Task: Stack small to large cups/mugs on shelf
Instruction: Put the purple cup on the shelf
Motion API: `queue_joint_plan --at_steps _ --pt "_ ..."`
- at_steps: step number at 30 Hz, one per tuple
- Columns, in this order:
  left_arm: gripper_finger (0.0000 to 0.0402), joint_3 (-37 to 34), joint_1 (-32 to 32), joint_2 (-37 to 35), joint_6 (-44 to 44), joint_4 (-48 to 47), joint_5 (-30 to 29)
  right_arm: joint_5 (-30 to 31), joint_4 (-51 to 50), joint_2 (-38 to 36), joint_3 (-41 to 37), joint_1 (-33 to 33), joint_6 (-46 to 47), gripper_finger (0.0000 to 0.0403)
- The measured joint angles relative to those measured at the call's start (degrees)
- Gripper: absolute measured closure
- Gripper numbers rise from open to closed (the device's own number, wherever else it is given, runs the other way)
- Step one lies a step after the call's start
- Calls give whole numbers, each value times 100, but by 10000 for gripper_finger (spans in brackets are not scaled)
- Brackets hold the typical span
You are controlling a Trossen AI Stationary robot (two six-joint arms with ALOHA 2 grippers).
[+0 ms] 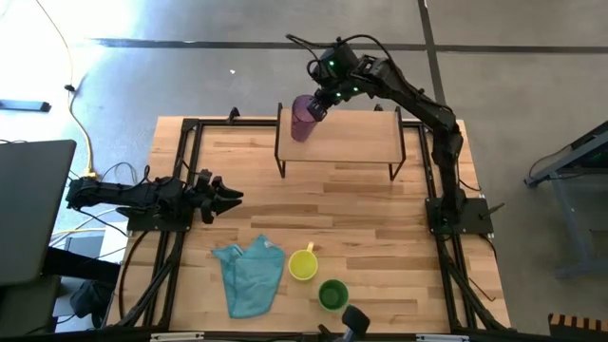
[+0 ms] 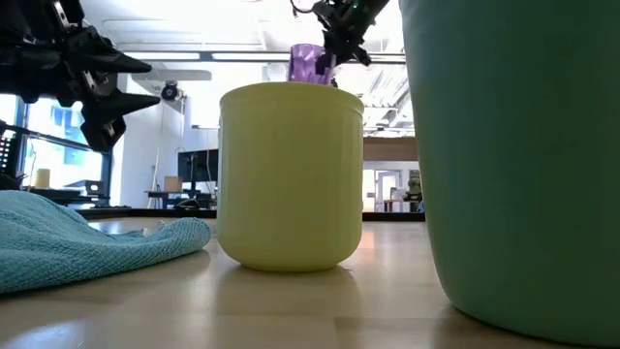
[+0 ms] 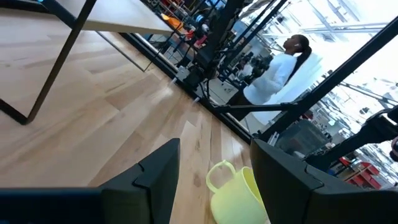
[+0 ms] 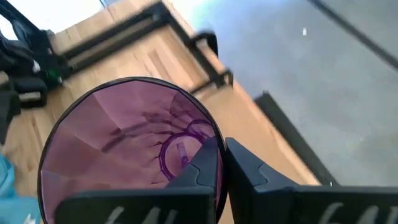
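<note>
Right tool (image 1: 320,108) clamped on the rim of the purple tumbler (image 1: 304,118) above the shelf's (image 1: 351,141) left end, left tool (image 1: 228,197) apart over the surface's (image 1: 380,247) left side, yellow mug (image 1: 303,264) and green cup (image 1: 332,294) near the front edge beside the teal cloth (image 1: 249,274)

Readable text: none in any view
Yellow mug (image 2: 291,174): plain, no print or label
Green cup (image 2: 513,155): plain, no marking
Purple tumbler (image 4: 124,149): only a moulded ring inside its base, no lettering
Room behind the worktop: signs too small to read
</note>
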Motion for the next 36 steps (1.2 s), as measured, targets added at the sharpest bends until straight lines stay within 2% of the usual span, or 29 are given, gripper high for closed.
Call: queue_joint_plan --at_steps 6,10,15,22,28,36 --pt "218 0 -1 228 -37 -9 -2 253 -899 -228 0 -120 2 403" --pt "218 0 0 314 -38 1 -47 457 -1146 -441 0 -207 0 403" --pt "218 0 0 316 -39 7 -76 460 -1187 -703 7 -343 19 403" --pt "218 0 0 316 -39 9 -87 445 -1099 -709 7 -375 2 403" --pt "218 0 0 316 -39 12 -132 107 -723 -514 7 -371 17 403" --pt "218 0 0 316 -102 16 -153 239 -1469 -572 4 -558 60 403"
